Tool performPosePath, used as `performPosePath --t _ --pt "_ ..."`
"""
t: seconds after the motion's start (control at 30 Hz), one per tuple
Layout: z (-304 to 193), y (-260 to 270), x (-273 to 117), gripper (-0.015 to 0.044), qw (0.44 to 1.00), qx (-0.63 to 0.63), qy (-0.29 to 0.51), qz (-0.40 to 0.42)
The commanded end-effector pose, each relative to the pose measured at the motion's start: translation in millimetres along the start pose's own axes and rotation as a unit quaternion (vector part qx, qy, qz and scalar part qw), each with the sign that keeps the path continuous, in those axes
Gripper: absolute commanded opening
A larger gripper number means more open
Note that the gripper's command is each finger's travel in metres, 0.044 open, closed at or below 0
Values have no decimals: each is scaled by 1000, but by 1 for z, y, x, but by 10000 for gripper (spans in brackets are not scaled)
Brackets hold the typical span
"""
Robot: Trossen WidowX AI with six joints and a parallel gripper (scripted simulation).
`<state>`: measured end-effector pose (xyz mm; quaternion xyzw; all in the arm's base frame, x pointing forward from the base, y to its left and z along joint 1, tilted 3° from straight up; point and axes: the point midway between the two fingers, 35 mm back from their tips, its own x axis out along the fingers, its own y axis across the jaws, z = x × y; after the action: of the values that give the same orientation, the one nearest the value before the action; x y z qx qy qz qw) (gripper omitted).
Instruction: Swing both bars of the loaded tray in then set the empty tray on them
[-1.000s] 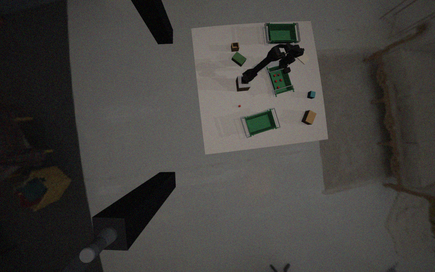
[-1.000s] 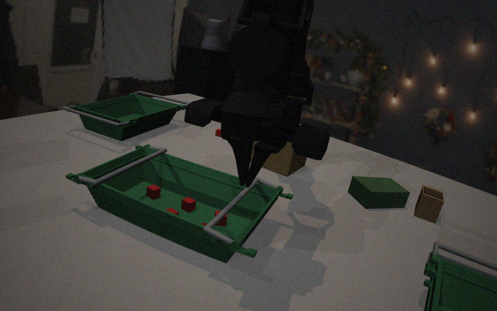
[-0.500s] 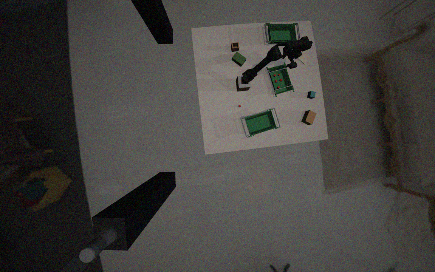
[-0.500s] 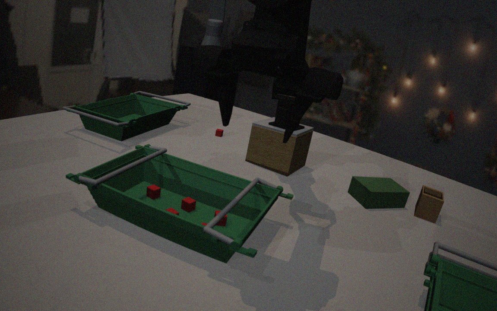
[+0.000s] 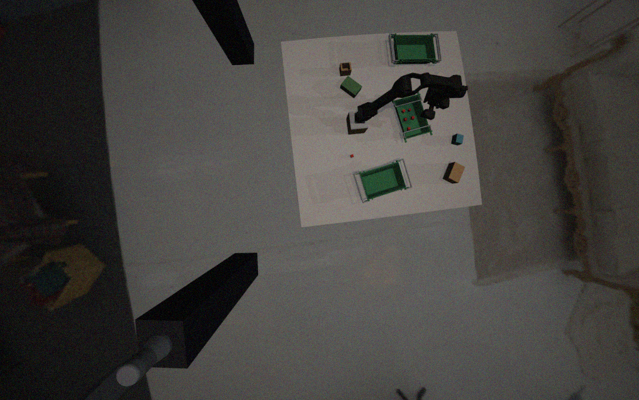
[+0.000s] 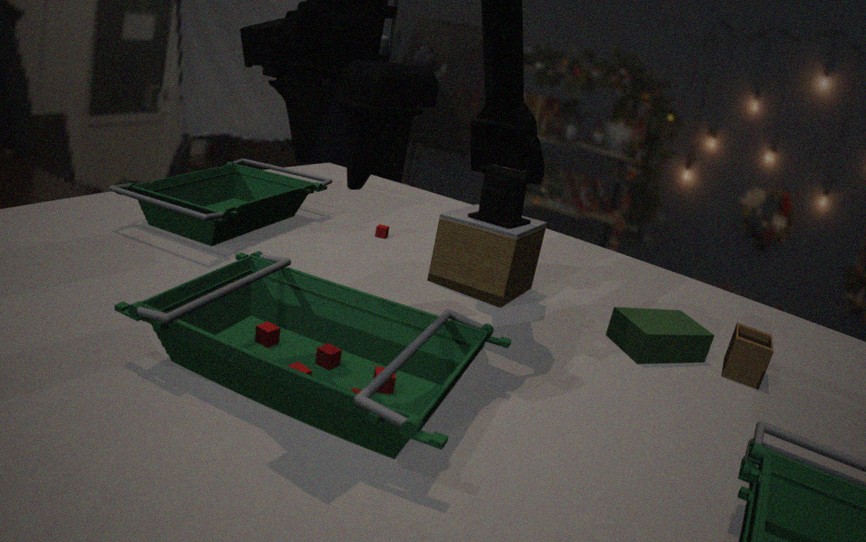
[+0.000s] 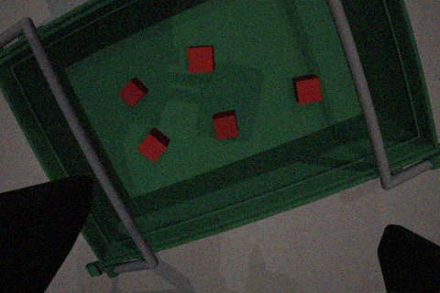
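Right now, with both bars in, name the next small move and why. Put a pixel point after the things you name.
Probably carry the open gripper (image 7: 240,219) toward an empty tray (image 5: 381,180) (image 6: 220,195): both bars (image 6: 226,290) (image 7: 89,146) already cross the loaded tray (image 5: 414,132) (image 6: 274,397) (image 7: 275,165), and nothing is between the fingers.

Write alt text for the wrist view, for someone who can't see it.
A green tray holds five small red blocks, with two gray bars swung in across its top. The open gripper's dark fingers show at the lower corners.

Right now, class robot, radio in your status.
Gripper open, nothing held. Loaded tray: both bars in across top. Nothing seen resting on bars.
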<state>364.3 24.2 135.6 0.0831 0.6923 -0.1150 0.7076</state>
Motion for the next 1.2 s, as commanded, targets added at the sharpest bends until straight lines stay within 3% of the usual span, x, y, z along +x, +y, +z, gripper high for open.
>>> performPosePath --t 0.0,0.17,0.33,0.6,0.73,0.8,1.17 --pt "11 -47 4 440 991 135 -9 6" --pt "16 -132 23 440 928 373 -11 6" --pt "-2 -215 43 440 809 588 -11 6" --pt "-69 -327 73 440 520 854 -13 5" --pt "-117 -370 86 440 342 939 -15 5" --pt "-134 -381 91 440 282 959 -16 5" --pt "-135 -385 114 440 275 961 -16 4"
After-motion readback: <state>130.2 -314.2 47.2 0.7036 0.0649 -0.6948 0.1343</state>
